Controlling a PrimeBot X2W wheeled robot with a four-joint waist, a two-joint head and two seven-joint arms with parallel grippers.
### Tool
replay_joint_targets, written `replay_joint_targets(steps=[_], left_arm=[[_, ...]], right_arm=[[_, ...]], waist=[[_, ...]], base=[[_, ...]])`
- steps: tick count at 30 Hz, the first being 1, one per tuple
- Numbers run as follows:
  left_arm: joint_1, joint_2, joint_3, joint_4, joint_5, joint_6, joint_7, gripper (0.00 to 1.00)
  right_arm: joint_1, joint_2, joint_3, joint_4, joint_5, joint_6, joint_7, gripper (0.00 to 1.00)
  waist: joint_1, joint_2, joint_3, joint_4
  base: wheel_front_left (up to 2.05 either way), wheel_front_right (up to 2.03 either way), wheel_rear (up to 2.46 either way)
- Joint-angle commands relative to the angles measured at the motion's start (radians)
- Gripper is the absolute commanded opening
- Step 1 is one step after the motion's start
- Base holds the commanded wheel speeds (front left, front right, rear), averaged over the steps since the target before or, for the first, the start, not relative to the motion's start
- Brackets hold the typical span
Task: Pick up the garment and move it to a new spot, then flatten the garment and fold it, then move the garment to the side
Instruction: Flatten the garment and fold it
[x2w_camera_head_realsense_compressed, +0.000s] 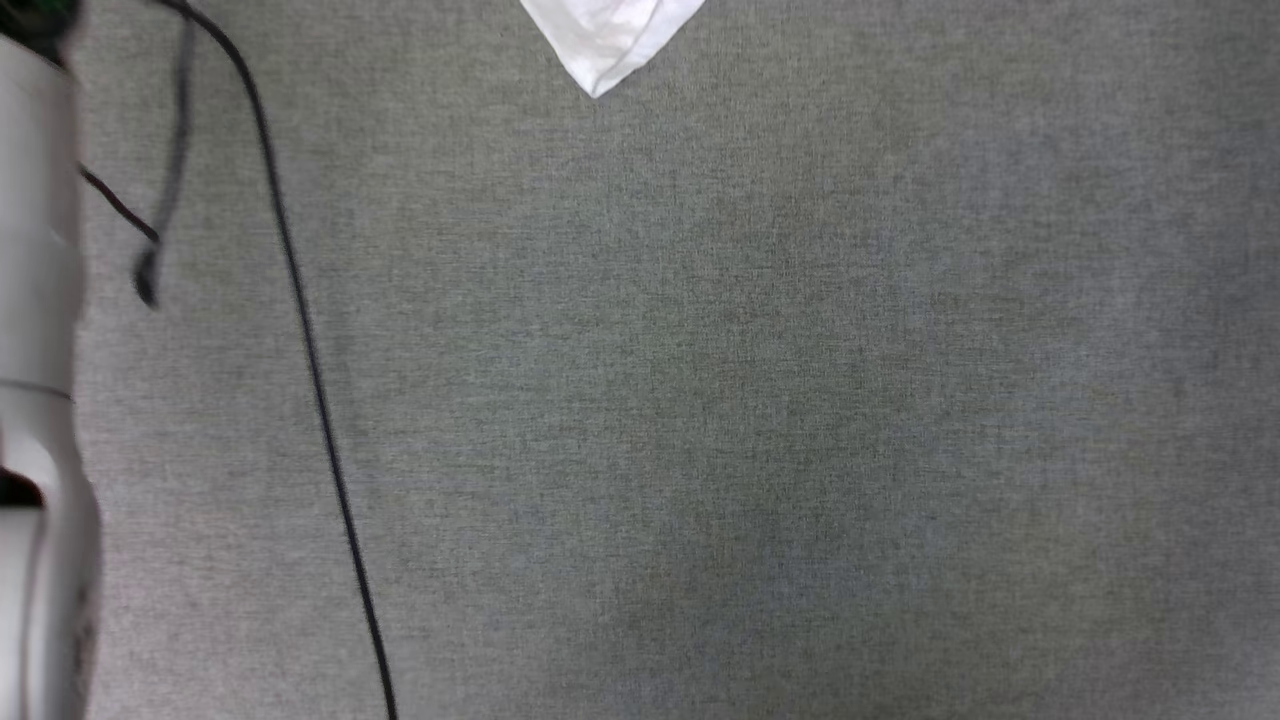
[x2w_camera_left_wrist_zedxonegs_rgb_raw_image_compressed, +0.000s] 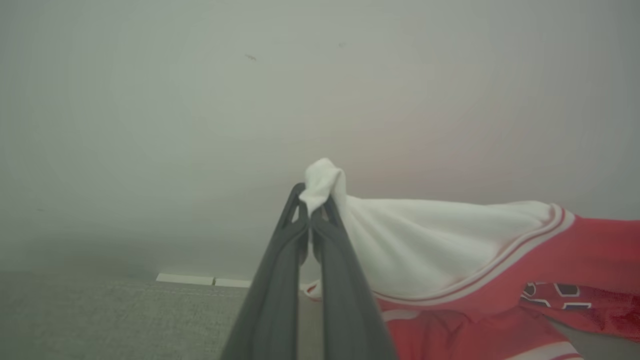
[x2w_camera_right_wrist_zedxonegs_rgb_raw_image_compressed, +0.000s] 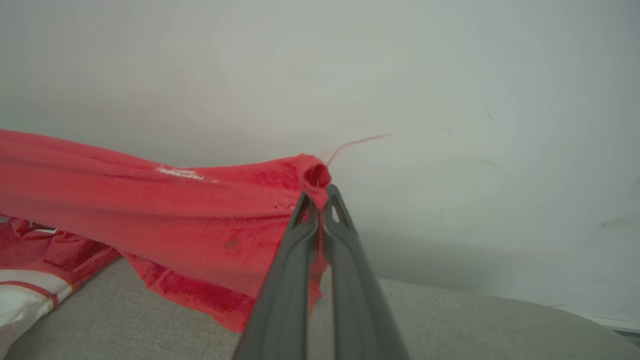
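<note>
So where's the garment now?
In both wrist views the garment is held over the grey surface, the left gripper pinching its white sleeve, the right gripper a red edge.

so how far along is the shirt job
Pickup looks done: left fingers shut on a white sleeve, right fingers shut on red cloth, shirt stretched between them over the grey surface. In hand: the move to a new spot. Left: flatten, fold, move aside.
</note>
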Motion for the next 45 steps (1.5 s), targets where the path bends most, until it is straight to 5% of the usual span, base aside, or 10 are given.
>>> replay_joint_targets(steps=[1,20,33,45], left_arm=[[0.052,-0.002,0.004,0.013,-0.014,-0.007,-0.013,0.0],[0.713,-0.012,0.014,-0.104,-0.107,-0.016,-0.061,0.0],[1.199,0.018,0.034,-0.41,-0.15,0.111,0.01,0.0],[1.609,0.058,0.062,-0.765,-0.218,0.256,0.149,0.0]], right_arm=[[0.052,-0.004,0.017,0.016,0.022,-0.002,-0.009,0.0],[0.696,-0.074,0.115,-0.035,0.297,-0.002,-0.101,0.0],[1.231,-0.075,-0.047,-0.287,0.347,-0.004,-0.059,0.0],[1.71,0.119,-0.264,-0.785,0.209,-0.005,0.243,0.0]], waist=[[-0.0002,0.0,-0.022,0.006],[-0.0002,0.0,-0.359,0.032],[-0.0002,0.0,-0.598,0.069],[-0.0002,0.0,-0.712,0.088]], base=[[0.0,0.0,0.0],[0.0,0.0,0.0],[0.0,0.0,0.0],[0.0,0.0,0.0]])
